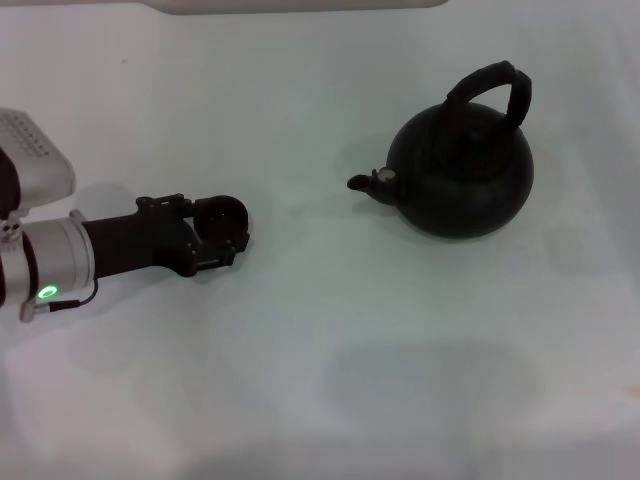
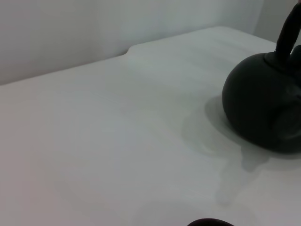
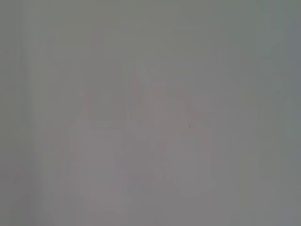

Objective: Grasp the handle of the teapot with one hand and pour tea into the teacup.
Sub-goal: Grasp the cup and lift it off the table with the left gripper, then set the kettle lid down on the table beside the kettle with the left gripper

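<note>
Left claw [image 1: 225, 235] closes on teacup [image 1: 221, 216] beside round matte-black teapot [image 1: 462, 172].

The teapot [image 1: 462, 185] looks matt black, its handle [image 1: 492, 87] rough-textured, with a pale metallic ring on the spout [image 1: 384, 176]. The desk [image 1: 330, 350] is smooth, white, faintly glossy.

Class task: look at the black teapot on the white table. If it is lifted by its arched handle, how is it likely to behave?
The teapot probably feels heavy: its body is big and round. Hung from the arched handle, it may swing or tip spout-first. The handle looks rigid.
</note>
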Controlling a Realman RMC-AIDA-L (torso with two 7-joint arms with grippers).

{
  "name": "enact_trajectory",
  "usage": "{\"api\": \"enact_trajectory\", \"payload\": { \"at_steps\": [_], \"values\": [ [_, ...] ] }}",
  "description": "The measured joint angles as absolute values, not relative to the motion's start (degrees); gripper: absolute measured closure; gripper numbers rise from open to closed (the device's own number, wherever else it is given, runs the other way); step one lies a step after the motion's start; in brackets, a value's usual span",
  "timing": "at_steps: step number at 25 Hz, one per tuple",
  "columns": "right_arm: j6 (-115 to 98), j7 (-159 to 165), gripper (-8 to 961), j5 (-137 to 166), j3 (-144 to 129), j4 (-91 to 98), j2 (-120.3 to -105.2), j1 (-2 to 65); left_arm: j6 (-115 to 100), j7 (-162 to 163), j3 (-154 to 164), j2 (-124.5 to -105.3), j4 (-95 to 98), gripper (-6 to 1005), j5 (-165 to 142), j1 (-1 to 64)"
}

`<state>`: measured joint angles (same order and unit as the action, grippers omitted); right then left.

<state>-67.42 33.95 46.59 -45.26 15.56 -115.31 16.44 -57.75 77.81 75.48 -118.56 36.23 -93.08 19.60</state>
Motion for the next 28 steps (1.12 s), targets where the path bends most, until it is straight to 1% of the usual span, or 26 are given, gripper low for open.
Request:
{"api": "enact_trajectory", "payload": {
  "at_steps": [1, 19, 28],
  "values": [
    [-67.3, 33.9, 174, 46.6, -45.3, 15.6, -115.31, 16.4, -57.7, 77.4, 75.3, -118.59, 36.4, 296, -93.1, 19.6],
    [-67.2, 33.9, 175, 46.8, -45.3, 15.6, -115.31, 16.4, -62.6, 73.4, 75.7, -118.69, 40.1, 296, -93.0, 19.8],
    [-68.4, 33.9, 175, 47.0, -45.3, 15.3, -115.31, 16.1, -63.6, 73.8, 80.5, -118.59, 40.1, 296, -93.2, 23.0]
  ]
}}
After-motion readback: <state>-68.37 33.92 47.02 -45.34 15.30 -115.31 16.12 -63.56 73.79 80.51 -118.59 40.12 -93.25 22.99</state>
